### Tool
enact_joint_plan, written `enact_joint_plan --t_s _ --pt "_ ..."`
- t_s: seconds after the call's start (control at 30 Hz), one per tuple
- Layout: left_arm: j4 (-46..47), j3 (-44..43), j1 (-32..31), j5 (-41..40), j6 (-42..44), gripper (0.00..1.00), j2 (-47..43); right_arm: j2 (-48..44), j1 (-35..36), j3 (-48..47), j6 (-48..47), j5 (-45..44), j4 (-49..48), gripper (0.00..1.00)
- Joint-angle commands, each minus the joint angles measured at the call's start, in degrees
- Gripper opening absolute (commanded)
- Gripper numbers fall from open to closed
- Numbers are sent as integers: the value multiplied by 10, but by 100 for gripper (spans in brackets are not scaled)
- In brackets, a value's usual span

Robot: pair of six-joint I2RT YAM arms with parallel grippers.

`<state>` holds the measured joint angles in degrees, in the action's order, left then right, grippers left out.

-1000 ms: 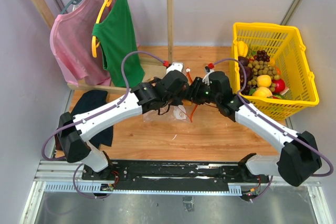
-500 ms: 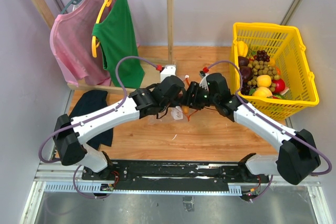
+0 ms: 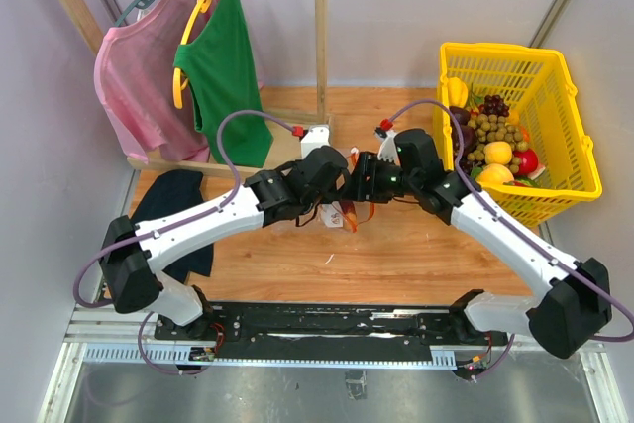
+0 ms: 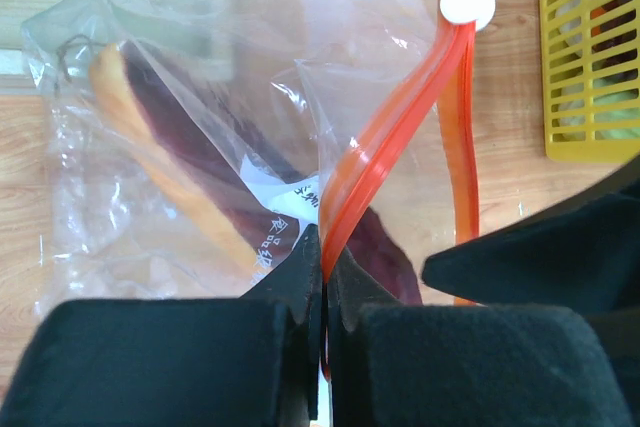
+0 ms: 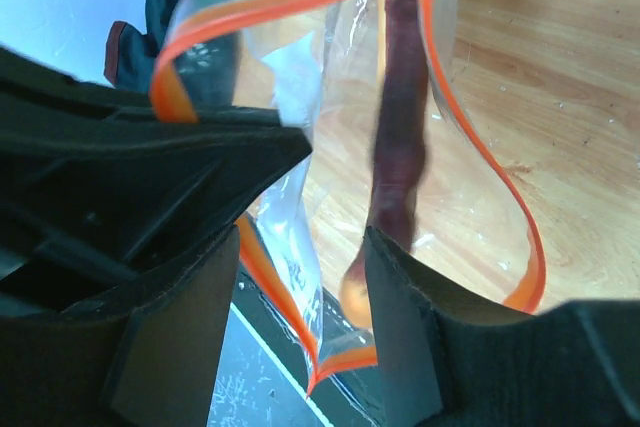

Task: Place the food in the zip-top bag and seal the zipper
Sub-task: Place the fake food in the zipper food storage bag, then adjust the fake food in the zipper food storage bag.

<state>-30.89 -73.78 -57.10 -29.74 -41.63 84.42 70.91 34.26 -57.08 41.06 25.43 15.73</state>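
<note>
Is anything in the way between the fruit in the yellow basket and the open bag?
The basket wall, which the fruit must clear, and the right arm with its gripper. The left gripper pinches the zipper, holding the bag mouth open; the right gripper sits open at that mouth.

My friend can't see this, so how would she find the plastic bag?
Find the wooden table, then look left of the yellow basket. The bag is there, pinched by the left end effector; only it is see-through, with an orange-red strip.
</note>
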Motion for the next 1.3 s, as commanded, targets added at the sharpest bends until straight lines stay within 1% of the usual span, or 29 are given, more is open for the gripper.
enact_joint_plan --t_s 0.0,0.07,0.2,0.3,0.43,0.53,0.67,0.8,0.87,0.97,1.0,1.03,1.27 --pt "35 14 -5 -11 -11 0 -26 -43 -26 -24 -66 -10 54 54" --pt "39 19 -4 -10 -11 0 -30 -59 -41 -20 -83 -20 63 54" --pt "39 19 -4 -9 -9 0 -31 -84 -54 -15 -132 -79 94 56" --pt "40 21 -3 -5 -9 0 -32 -89 -59 4 -157 -110 90 57" --pt "43 22 -3 1 -7 0 -32 -80 -60 44 -169 -106 30 58" --pt "43 23 -3 3 -5 0 -35 -57 -59 67 -169 -109 -3 58" --pt "44 26 -2 6 -3 0 -43 -17 -60 67 -173 -82 -27 55" --pt "46 29 -1 5 -1 0 -51 4 -60 66 -175 -60 -40 46" --pt "47 31 0 5 2 0 -53 8 -60 64 -176 -51 -44 32" --pt "49 37 1 2 3 0 -60 4 -59 51 -180 -35 -41 8" --pt "48 40 2 -1 4 0 -63 0 -60 42 -181 -33 -36 2" --pt "48 42 4 -2 4 0 -66 -4 -60 31 -183 -31 -27 1" --pt "52 51 11 1 9 0 -86 -17 -53 -60 -192 -27 36 1"
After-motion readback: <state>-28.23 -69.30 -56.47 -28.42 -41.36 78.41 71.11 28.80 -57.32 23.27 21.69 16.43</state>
